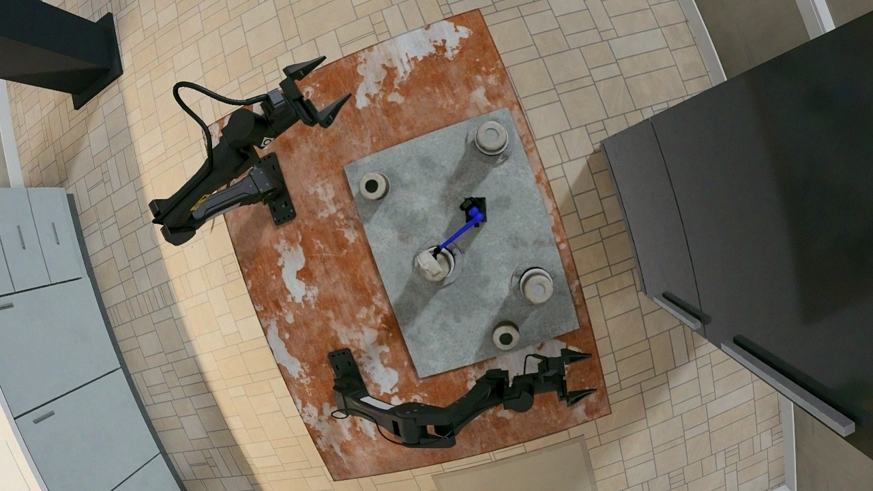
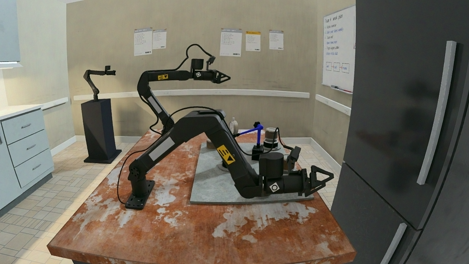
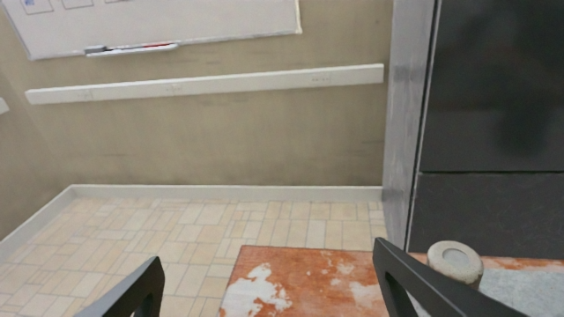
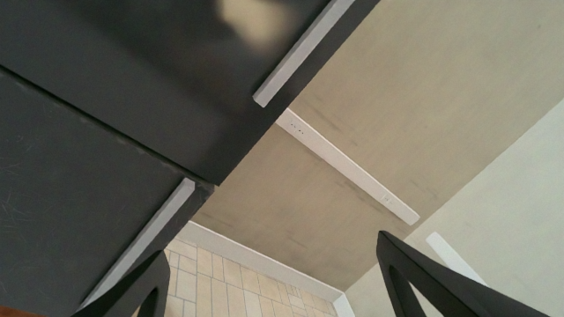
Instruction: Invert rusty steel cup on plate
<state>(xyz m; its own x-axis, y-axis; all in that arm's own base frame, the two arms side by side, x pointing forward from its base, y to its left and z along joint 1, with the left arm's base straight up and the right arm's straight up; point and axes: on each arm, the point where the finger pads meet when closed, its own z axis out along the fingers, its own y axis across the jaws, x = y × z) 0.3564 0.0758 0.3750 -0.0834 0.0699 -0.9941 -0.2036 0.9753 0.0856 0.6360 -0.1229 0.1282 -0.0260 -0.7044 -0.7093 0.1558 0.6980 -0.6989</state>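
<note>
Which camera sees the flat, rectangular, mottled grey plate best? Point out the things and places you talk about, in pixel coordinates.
The top view: all four corners of the plate (image 1: 396, 213) (image 2: 209, 190) (image 3: 524, 286) show. The exterior view has it partly hidden, the left wrist view catches only a piece, and the right wrist view shows none.

"Team 4 week plan", whiteboard

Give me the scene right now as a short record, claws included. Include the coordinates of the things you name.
left claw (image 1: 337, 76) (image 2: 229, 77) (image 3: 267, 249): open, raised over the table
right claw (image 1: 593, 372) (image 2: 332, 176) (image 4: 272, 243): open, off the plate's edge
plate (image 1: 421, 213) (image 2: 209, 191) (image 3: 529, 286): grey, flat on the table (image 1: 427, 79) (image 2: 183, 236) (image 3: 317, 286)
round pieces (image 1: 537, 285) (image 2: 271, 134) (image 3: 456, 260): five, seen from above
blue rod (image 1: 457, 235) (image 2: 259, 135): rises from a black base (image 2: 257, 153), reaches toward a dial (image 1: 430, 264) (image 2: 233, 126)
rusty cup: cannot tell which piece
cup held: no
</note>
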